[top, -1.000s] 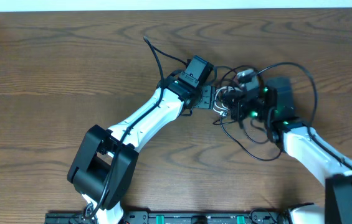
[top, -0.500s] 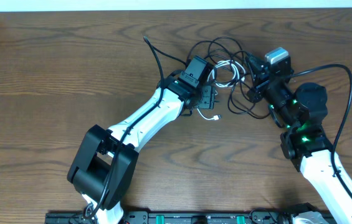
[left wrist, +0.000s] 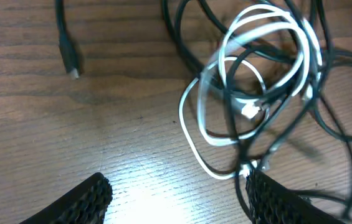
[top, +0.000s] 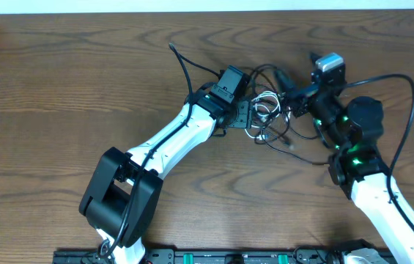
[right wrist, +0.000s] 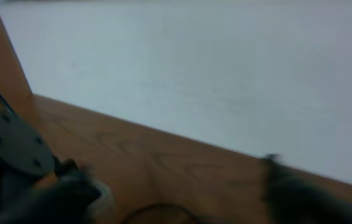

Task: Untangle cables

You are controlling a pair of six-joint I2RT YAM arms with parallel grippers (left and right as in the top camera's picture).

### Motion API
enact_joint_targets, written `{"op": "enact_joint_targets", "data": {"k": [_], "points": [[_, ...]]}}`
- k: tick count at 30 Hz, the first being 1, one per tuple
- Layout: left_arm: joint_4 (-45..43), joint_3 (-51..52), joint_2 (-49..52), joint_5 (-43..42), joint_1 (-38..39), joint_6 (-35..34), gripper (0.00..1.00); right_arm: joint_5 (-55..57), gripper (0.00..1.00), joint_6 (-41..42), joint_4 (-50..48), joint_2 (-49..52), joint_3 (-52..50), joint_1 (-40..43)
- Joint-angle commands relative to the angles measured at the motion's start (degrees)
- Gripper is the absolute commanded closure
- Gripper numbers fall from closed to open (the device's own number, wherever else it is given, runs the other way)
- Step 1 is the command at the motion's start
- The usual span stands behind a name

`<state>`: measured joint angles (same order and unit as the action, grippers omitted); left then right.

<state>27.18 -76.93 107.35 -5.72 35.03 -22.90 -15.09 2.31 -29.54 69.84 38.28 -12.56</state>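
Cables [left wrist: 250, 93]: thin black cord [left wrist: 182, 43] and white cord [left wrist: 191, 124], looped in round coils on the wood-grain worktop [left wrist: 70, 137], just ahead of the left claw [left wrist: 179, 193], its jaws apart; right claw [right wrist: 176, 196] also spread, empty.

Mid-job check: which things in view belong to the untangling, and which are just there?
Job:
black cord
white cord, looped through it

Not the job:
table
right arm's own thick black wire
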Motion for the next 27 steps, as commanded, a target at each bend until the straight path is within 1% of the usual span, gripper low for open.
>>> {"op": "enact_joint_targets", "data": {"k": [1, 4, 7, 8, 9, 10, 12, 13, 14, 17, 21, 23, 27], "points": [[0.39, 0.11, -1.68, 0.13, -0.09, -0.52, 0.30, 0.61, 0.01, 0.61, 0.22, 2.73, 0.31, 0.15], [0.55, 0.11, -1.68, 0.13, -0.09, -0.52, 0.30, 0.72, 0.01, 0.44, 0.22, 3.98, 0.31, 0.15], [0.59, 0.11, -1.68, 0.13, -0.09, -0.52, 0.30, 3.78, 0.01, 0.15, 1.70, 4.33, 0.28, 0.15], [0.59, 0.11, -1.68, 0.13, -0.09, -0.52, 0.30, 8.68, 0.01, 0.20, 3.63, 4.33, 0.28, 0.15], [0.59, 0.11, -1.68, 0.13, -0.09, -0.52, 0.30, 10.86, 0.01, 0.26, 4.61, 4.33, 0.28, 0.15], [0.57, 0.11, -1.68, 0.13, -0.09, -0.52, 0.30, 15.72, 0.01, 1.64, 7.15, 4.33, 0.28, 0.15], [0.57, 0.11, -1.68, 0.13, -0.09, -0.52, 0.30, 20.20, 0.01, 4.04, 10.80, 4.33, 0.28, 0.17], [0.55, 0.11, -1.68, 0.13, -0.09, -0.55, 0.30, 22.12, 0.01, 5.92, 14.60, 4.33, 0.28, 0.22], [0.55, 0.11, -1.68, 0.13, -0.07, -0.55, 0.30, 22.47, 0.01, 8.37, 18.16, 4.35, 0.31, 0.22], [0.57, 0.11, -1.68, 0.13, -0.07, -0.55, 0.30, 22.47, 0.01, 14.80, 24.28, 4.35, 0.31, 0.22], [0.59, 0.11, -1.68, 0.13, -0.07, -0.55, 0.30, 21.07, 0.01, 26.67, 33.77, 4.35, 0.28, 0.20], [0.59, 0.11, -1.68, 0.13, -0.07, -0.55, 0.30, 20.72, 0.01, 29.51, 37.81, 4.37, 0.31, 0.20], [0.57, 0.11, -1.68, 0.13, -0.07, -0.55, 0.30, 17.64, 0.01, 31.87, 43.93, 4.37, 0.28, 0.20]]}}
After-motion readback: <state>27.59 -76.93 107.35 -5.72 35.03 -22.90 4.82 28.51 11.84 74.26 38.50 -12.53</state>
